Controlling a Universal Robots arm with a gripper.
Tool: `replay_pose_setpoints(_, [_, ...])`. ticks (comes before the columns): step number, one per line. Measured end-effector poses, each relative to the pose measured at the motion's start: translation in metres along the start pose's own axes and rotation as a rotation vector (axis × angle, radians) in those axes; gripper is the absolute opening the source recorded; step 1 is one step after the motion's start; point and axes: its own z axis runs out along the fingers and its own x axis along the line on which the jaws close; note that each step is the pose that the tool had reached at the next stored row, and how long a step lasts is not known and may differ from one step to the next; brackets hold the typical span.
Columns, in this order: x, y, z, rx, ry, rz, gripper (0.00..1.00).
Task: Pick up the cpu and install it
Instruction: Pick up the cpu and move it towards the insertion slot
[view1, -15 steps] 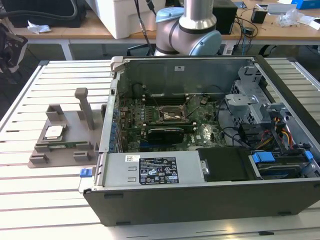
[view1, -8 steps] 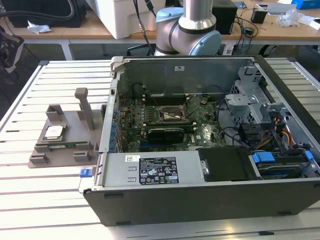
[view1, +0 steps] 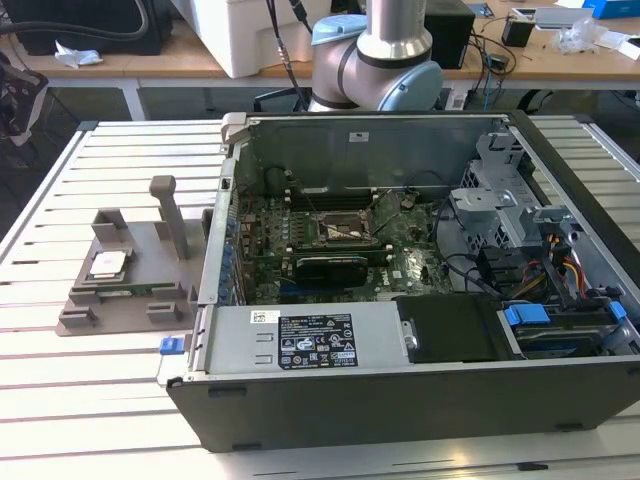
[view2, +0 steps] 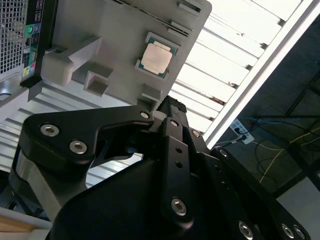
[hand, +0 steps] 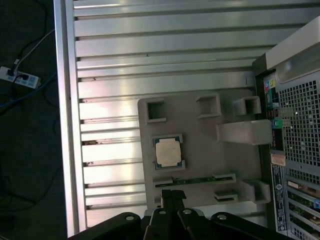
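Hardly begun, to judge from the lay of things: no lifting of the cpu yet, no seating in the socket. Ahead of the jaws and apart from them, flat in a square recess of the grey holder, silver top up. Between the jaw tips and that recess, in its own slot, the narrow green memory stick, nearer to the tips than the chip. As for the jaws: clenched, tips pressed together in the first wrist view, with nothing between them. Left to do, by this reading, everything: grasp, carry, placement. Well away from the jaws, inside the open computer case on the slatted surface, the dark metal-framed socket, with no silver top apparent in it. Gained from the exterior view: that socket and the board around it, the holder standing just beside the case, and the arm behind the case. Gained from the first wrist view: the plain layout of holder, chip and stick ahead of the jaws, with the case's rear panel off to one side. Gained from the second wrist view: the jaw linkage up close, and the cpu beyond the tips, seen at a slant.
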Motion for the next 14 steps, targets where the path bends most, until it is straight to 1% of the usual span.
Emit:
replay_pose_setpoints(1, [0.0, 0.0, 0.0, 0.0, -0.0001, 0.0, 0.11])
replay_pose_setpoints(2, [0.0001, 0.0, 0.0, 0.0, -0.0001, 0.0, 0.24])
replay_pose_setpoints(7, [0.0001, 0.0, 0.0, -0.0001, -0.0001, 0.0, 0.54])
replay_pose_setpoints(12, [0.0002, 0.0, 0.0, 0.0002, -0.0001, 0.0, 0.54])
replay_pose_setpoints(14, [0.0003, 0.0, 0.0001, 0.0032, -0.0004, 0.0, 0.54])
